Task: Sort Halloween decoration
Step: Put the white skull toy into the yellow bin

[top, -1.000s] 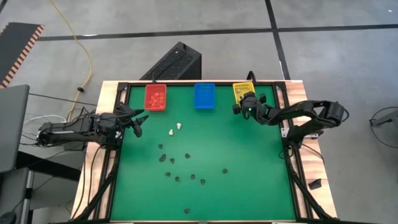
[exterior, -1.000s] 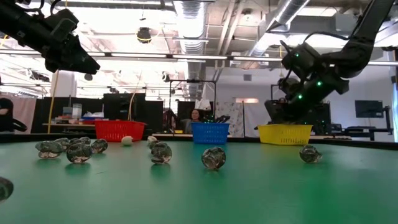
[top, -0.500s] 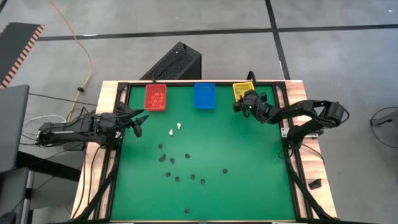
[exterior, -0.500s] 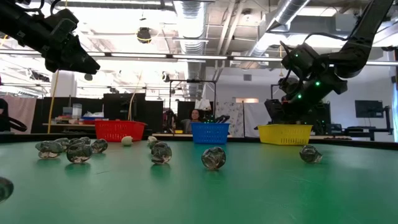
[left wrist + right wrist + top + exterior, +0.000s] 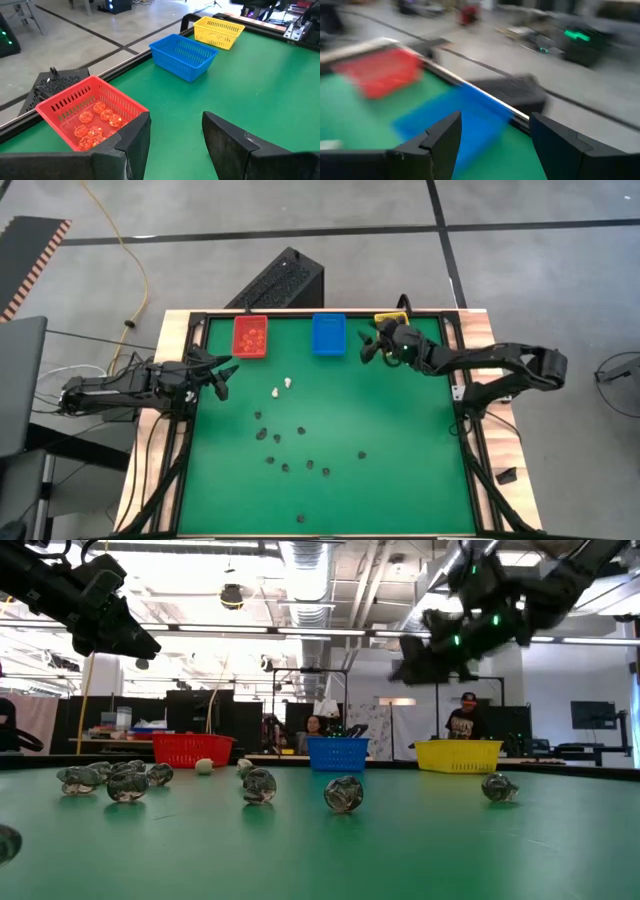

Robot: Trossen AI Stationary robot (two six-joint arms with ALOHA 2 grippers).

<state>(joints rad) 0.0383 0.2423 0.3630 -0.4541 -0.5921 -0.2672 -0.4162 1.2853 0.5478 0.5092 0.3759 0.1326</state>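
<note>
The right tool [image 5: 366, 350] is hanging in the air over the far part of the green worktop [image 5: 400, 440], between the blue bin [image 5: 328, 333] and the yellow bin [image 5: 386, 321]. Its two dark fingers [image 5: 442, 137] are standing wide apart and are holding nothing. In its own wrist view the blue bin is showing just ahead of it, with the red bin [image 5: 250, 336] farther off. The left tool [image 5: 222, 377] is waiting at the left side of the worktop, near the red bin, and its fingers [image 5: 135, 137] are also spread wide with nothing between them. Orange trinkets [image 5: 97, 120] are lying inside the red bin. Two cream-white trinkets [image 5: 282, 387] are sitting close together on the worktop, a little to the near side of the red bin. A bunch of black trinkets [image 5: 290, 450] is lying scattered across the middle of the worktop, well apart from all three bins, and one more black one [image 5: 301, 519] is lying alone near the near edge. In the low view, people [image 5: 465, 720] are showing in the room behind the bins.
</note>
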